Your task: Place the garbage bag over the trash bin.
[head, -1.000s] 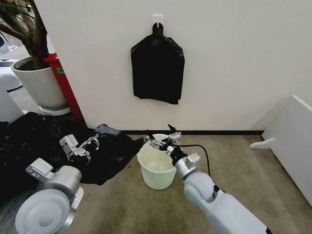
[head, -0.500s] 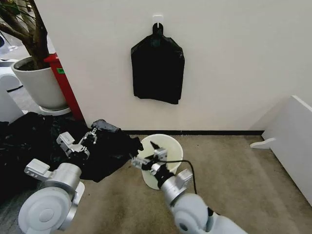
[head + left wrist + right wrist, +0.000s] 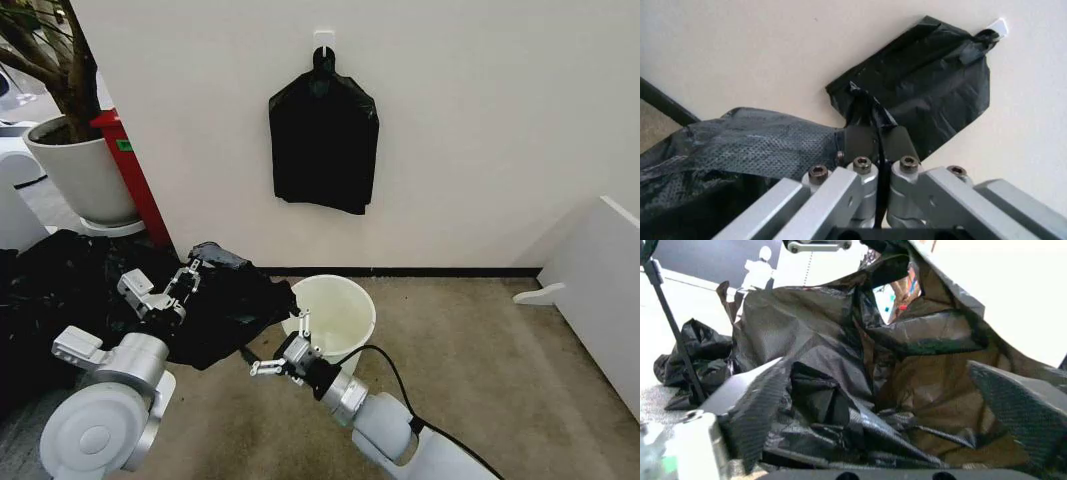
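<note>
The garbage bag is a loose, crinkly black sheet hanging just left of the trash bin, a cream-white bucket standing upright on the carpet. My left gripper is shut on the bag's upper edge and holds it off the floor. In the left wrist view its fingers pinch a fold of the garbage bag. My right gripper is open in front of the bin, at the bag's lower edge. In the right wrist view, the right gripper has its fingers spread wide with the garbage bag bunched between them.
A flat bundle of black bags hangs from a wall hook above the bin. A heap of black plastic lies at the left, below a white plant pot and a red post. A white panel stands at the right.
My right gripper has left the bin's rim and swung back and left to the bag's lower edge. The left gripper has lifted the bag slightly.
</note>
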Tool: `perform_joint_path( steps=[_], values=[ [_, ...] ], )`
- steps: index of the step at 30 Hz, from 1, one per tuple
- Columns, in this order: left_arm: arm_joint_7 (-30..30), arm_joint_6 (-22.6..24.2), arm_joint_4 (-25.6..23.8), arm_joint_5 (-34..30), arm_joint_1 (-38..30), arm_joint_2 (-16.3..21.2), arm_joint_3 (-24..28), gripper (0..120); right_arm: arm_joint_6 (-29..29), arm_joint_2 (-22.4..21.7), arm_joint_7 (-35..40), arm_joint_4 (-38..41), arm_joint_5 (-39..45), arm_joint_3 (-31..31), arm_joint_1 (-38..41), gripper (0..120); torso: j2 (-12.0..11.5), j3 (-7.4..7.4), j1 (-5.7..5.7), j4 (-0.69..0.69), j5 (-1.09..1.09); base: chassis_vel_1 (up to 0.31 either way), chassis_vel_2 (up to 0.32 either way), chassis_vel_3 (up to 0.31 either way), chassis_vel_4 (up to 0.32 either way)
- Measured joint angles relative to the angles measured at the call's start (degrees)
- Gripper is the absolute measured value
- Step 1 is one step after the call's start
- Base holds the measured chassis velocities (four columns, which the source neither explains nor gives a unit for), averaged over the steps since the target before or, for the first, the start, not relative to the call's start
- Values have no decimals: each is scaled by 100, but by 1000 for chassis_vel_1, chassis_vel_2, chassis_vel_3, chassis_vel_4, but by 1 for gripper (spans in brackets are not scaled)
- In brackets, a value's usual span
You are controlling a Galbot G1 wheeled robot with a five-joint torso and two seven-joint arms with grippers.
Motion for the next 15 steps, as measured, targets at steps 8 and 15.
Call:
perform_joint_path(
  steps=[8, 15],
  values=[
    [0, 8, 105, 67, -26, -18, 36, 0, -707, 67, 269, 72, 516, -290, 206, 71, 0, 0, 0, 0, 0, 0, 0, 0, 0],
    [-1, 9, 112, 80, -32, -15, 25, 0, -1346, 96, 405, 13, 473, -318, 297, 57, 0, 0, 1, 0, 0, 0, 0, 0, 0]
  ],
)
